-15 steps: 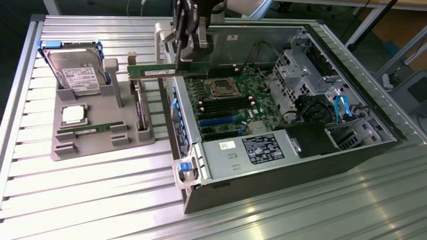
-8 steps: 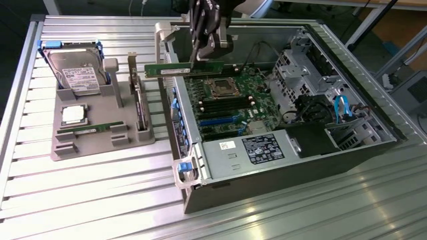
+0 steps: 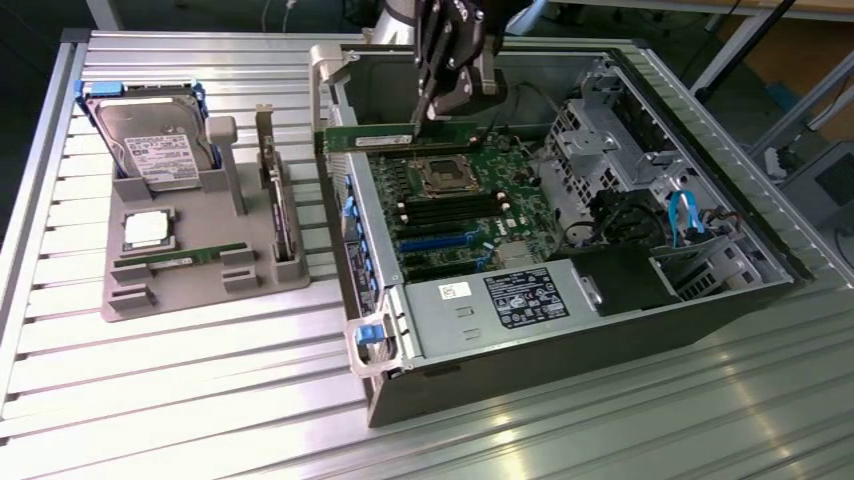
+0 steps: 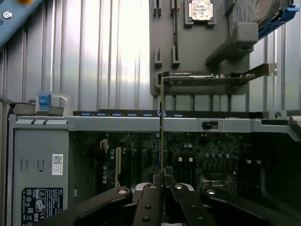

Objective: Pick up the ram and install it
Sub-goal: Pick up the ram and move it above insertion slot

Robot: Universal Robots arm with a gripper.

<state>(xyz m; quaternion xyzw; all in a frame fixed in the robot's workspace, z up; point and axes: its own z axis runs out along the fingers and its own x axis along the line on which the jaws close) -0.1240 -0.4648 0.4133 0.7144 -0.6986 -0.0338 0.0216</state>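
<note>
Holding the ram (image 3: 387, 137) clenched in the pincer (image 3: 447, 118), level above the motherboard (image 3: 461, 205) inside the open computer case (image 3: 601, 300), at twelve o'clock of the processor socket (image 3: 445, 178) in the exterior view. At nine o'clock of the case, on the tabletop (image 3: 134, 400), a grey holder tray (image 3: 187, 290).

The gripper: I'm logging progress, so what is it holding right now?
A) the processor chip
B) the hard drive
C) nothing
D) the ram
D: the gripper is shut on the ram, a slim green stick held above the motherboard.
</note>
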